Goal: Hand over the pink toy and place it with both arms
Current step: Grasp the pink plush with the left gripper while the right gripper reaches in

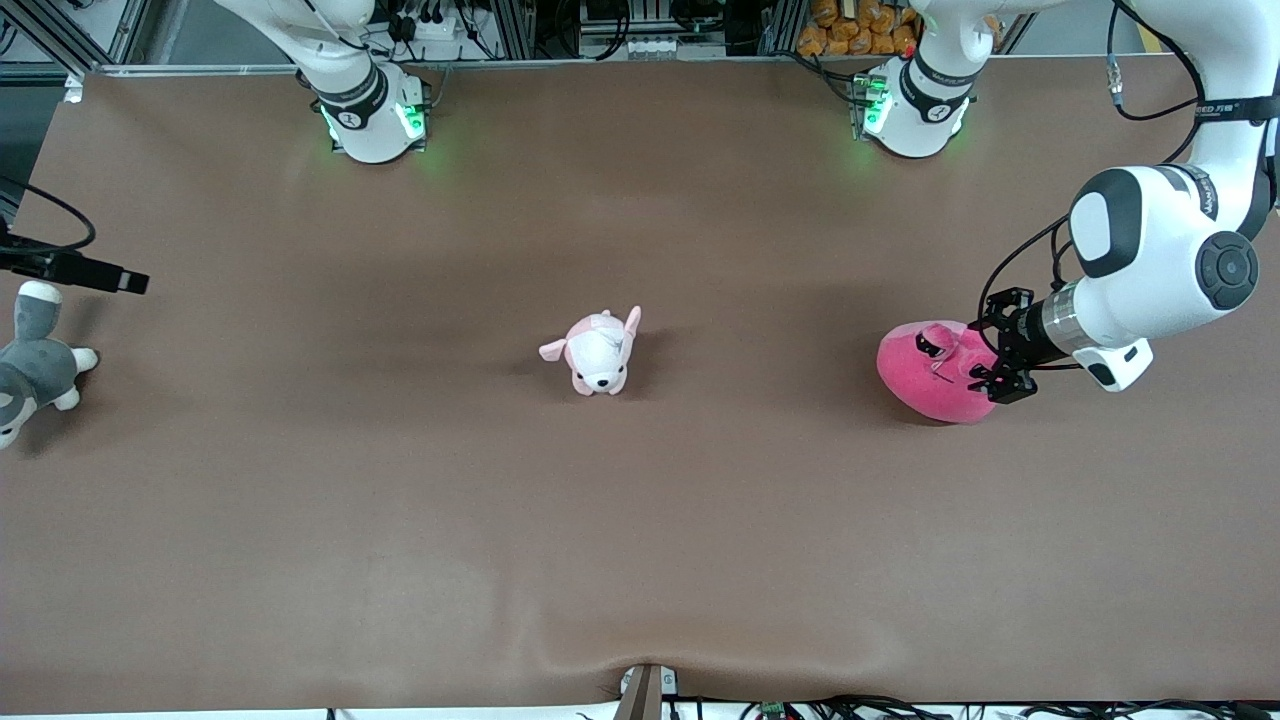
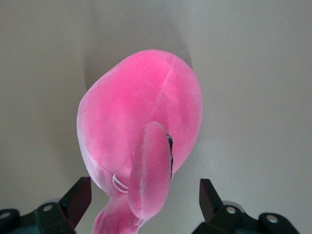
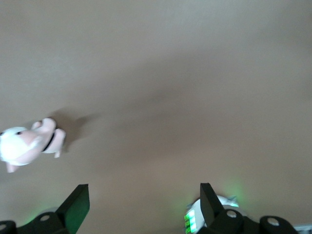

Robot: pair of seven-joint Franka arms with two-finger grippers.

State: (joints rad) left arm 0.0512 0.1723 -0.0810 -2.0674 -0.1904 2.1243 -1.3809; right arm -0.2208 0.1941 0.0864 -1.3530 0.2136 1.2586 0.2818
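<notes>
The pink toy (image 1: 930, 378), a hot-pink round plush with black angry eyes, lies on the brown table at the left arm's end. My left gripper (image 1: 986, 358) is just above it, open, with its fingers on either side of one floppy flap. In the left wrist view the pink toy (image 2: 141, 107) fills the middle. Its flap (image 2: 148, 175) hangs between the two black fingers (image 2: 79, 199), with a gap on each side. My right gripper (image 3: 144, 207) is open and holds nothing, high over the table near the right arm's base; the front view shows it at the left edge.
A small pale pink-and-white puppy plush (image 1: 598, 352) stands mid-table and also shows in the right wrist view (image 3: 27, 144). A grey-and-white plush (image 1: 30, 370) lies at the right arm's end, below my right gripper in the front view. The table cover bulges near the front edge (image 1: 640, 655).
</notes>
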